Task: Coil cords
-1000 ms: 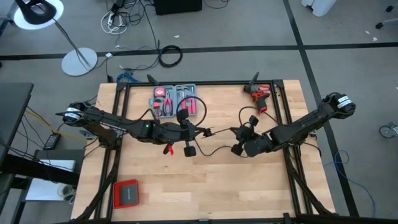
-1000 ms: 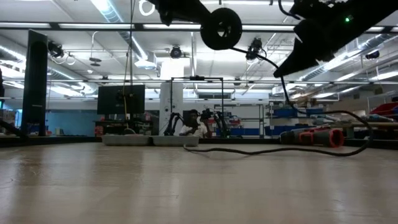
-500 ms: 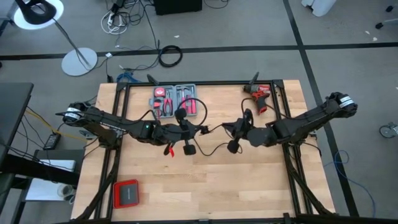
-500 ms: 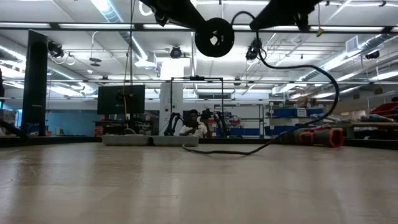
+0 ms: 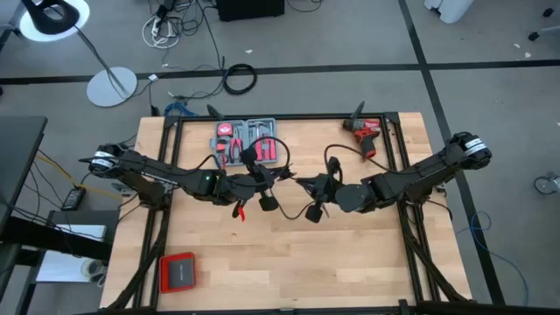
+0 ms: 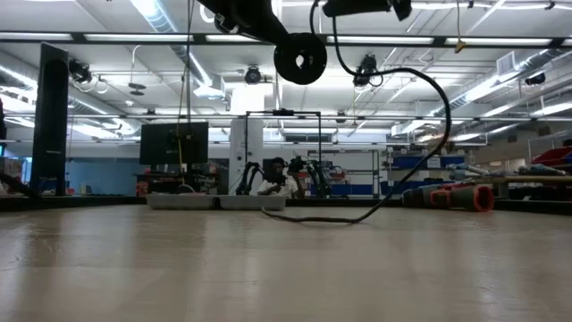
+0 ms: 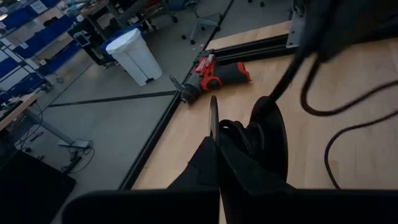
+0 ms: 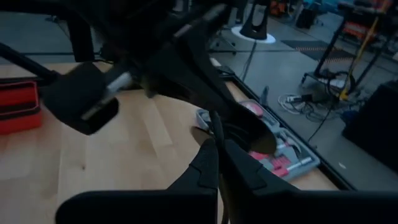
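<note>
One cable (image 5: pixel 337 159), one grey tool case (image 5: pixel 248 140), one red drill (image 5: pixel 365 133), one red box (image 5: pixel 178 272), two arms.

tool case (image 5: pixel 248 138): grey, open, red-handled tools inside, sits on the table just past the left claw toward the far edge
drill (image 5: pixel 365 133): red and black, lying on its side, far edge, beyond the right claw
red box (image 5: pixel 178 272): flat, near corner, well apart from both claws
floor lamp (image 5: pixel 111 85): off the table, white round base
</note>
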